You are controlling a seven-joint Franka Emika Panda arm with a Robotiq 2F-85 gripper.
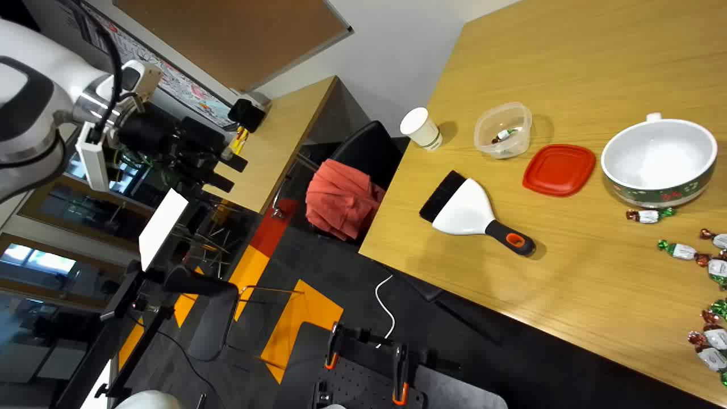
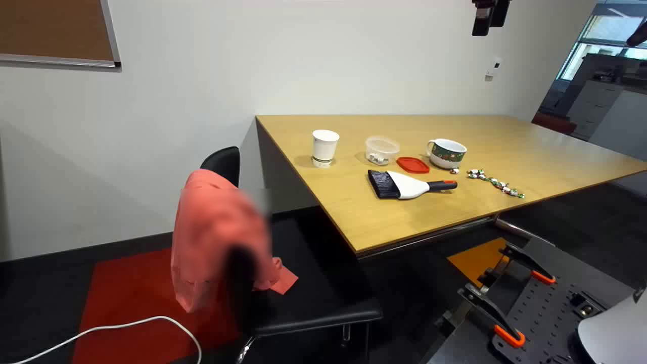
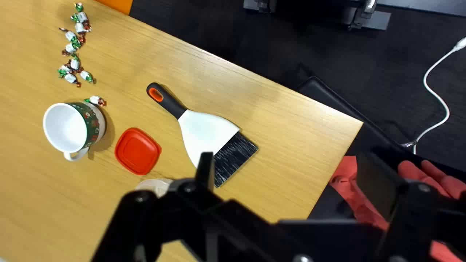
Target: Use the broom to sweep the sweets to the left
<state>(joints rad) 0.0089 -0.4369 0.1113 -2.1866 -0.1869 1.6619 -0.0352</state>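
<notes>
On the wooden table lies the broom [image 1: 468, 207], a hand brush with a white head, black bristles and a black handle with an orange ring at its end. The broom [image 3: 202, 131] shows in the wrist view too, its bristles pointing toward the table's corner. Several sweets [image 3: 75, 64] in white, green and brown wrappers form a loose line past the handle end; one sweet [image 1: 648, 216] sits beside the mug. My gripper [image 1: 229, 172] is up in the air, away from the broom. Its jaws stand wide apart with nothing between them; one finger [image 3: 206, 169] overlaps the broom's head in the wrist view.
Near the broom are a red lid [image 1: 559, 170], a clear tub [image 1: 502, 149] with wrapped sweets inside, a paper cup [image 2: 324, 148] and a white mug [image 3: 67, 127] with a green band. A chair with a red cloth [image 1: 343, 199] stands against the table's edge.
</notes>
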